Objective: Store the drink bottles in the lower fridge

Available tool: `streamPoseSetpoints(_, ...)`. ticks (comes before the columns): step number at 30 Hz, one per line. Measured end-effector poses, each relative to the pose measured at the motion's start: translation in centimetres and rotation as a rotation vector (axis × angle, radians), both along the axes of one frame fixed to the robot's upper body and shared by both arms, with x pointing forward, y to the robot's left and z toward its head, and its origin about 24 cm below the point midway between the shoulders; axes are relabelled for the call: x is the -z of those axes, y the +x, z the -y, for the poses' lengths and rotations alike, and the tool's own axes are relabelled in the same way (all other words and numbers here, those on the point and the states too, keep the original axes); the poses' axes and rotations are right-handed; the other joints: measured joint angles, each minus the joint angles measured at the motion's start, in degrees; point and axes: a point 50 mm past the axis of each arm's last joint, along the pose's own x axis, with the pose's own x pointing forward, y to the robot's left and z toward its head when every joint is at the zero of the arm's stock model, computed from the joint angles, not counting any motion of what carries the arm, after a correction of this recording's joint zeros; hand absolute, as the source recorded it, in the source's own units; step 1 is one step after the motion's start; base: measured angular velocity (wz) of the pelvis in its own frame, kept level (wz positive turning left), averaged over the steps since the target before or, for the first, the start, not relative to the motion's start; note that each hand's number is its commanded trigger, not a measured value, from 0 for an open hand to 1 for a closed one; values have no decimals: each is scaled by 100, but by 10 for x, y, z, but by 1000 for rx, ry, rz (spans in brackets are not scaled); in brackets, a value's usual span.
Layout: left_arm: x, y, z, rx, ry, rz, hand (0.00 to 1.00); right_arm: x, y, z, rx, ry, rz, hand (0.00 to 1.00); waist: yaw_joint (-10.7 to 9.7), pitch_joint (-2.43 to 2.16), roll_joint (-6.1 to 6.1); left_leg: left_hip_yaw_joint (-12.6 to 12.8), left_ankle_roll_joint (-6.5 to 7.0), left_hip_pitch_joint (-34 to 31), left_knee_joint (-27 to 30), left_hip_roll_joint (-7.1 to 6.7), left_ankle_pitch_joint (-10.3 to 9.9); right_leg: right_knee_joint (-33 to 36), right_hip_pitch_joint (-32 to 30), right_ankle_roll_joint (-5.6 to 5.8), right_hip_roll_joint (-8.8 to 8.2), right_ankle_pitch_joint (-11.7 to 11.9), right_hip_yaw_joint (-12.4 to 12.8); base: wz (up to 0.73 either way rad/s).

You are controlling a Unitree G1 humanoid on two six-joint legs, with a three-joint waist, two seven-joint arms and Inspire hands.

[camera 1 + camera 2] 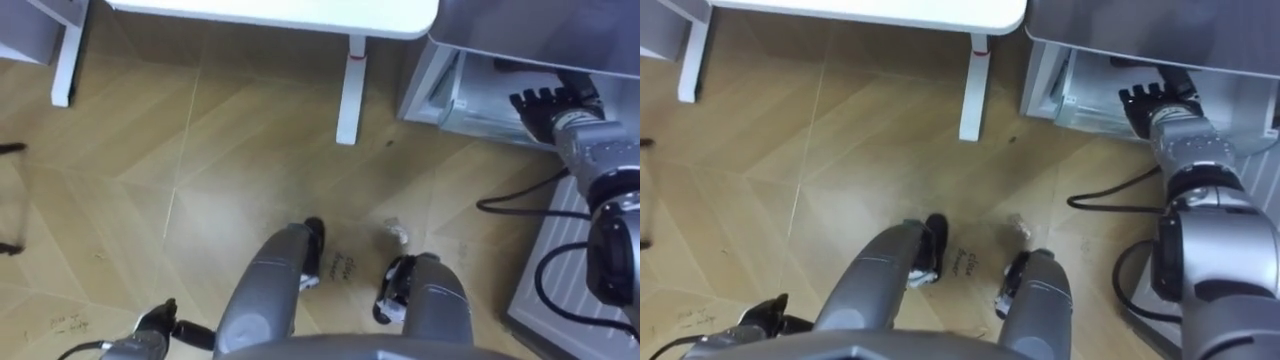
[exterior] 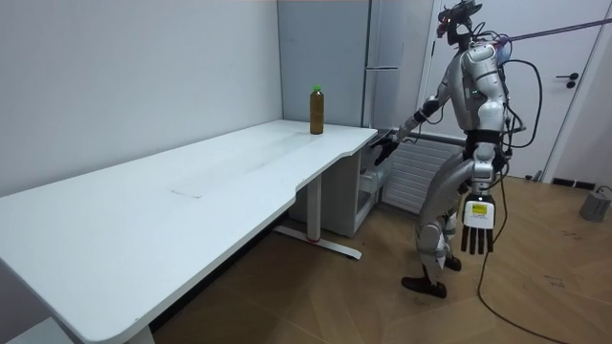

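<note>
Standing on the floor between the worktop [image 2: 191, 191] end and the fridge [image 2: 385, 38], facing both. Bottle [image 2: 316, 111] upright on the worktop's far corner, near the fridge, well apart from both hands. Right hand [image 1: 545, 103] stretched forward to the lower part of the fridge, at its front edge; fingers open, not closed. Left hand [image 2: 478, 222] hanging by the thigh, fingers straight and pointing down, holding nothing.
</note>
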Motion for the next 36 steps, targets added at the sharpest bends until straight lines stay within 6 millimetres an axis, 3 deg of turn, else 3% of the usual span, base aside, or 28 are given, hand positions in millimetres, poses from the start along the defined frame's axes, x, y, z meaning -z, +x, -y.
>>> streamPoseSetpoints(11,0,1,-1,-27,-9,2,0,15,-13,0,-45,-14,-33,0,-15,4,18,29,-3,426,-223,85,-3,-467,501,44,133,103,-46,-1)
streamPoseSetpoints(15,1,-7,-2,-5,-13,-28,0,35,-36,4,-71,-39,-65,0,-16,2,13,35,-8,931,-547,99,1,-874,1033,77,201,187,-88,-2)
streamPoseSetpoints(18,1,-8,-3,-16,-30,-31,0,45,-49,5,-104,-65,-83,0,-133,-10,-4,34,-11,1226,-700,96,4,-1133,1377,106,228,233,-125,-1)
streamPoseSetpoints(20,1,-6,-3,-20,-35,-22,0,53,-59,6,-138,-88,-98,0,-176,-30,-20,12,-11,1376,-747,109,4,-1337,1604,114,268,296,-171,0)
streamPoseSetpoints(24,-1,-6,-9,-66,-28,-1,0,67,-81,8,-219,-148,-166,0,-296,-139,-177,41,-14,1806,-940,157,2,-1848,2145,138,381,436,-211,-4)
streamPoseSetpoints(29,-2,-7,-11,-110,-33,15,0,81,-103,2,-336,-194,-194,0,-326,-214,-224,146,-67,2497,-1400,290,-31,-2573,2882,131,614,738,-154,-17)
streamPoseSetpoints(34,0,-23,-11,-133,-32,6,0,111,-158,-8,-558,-269,-373,0,-375,-292,-223,199,-99,3089,-1719,296,-34,-2964,3512,133,662,847,-164,-5)
streamPoseSetpoints(36,1,-31,-12,-129,-21,-11,0,119,-176,-12,-619,-278,-433,0,-434,-291,-216,220,-118,3224,-1800,297,-26,-2986,3592,130,666,856,-149,-11)
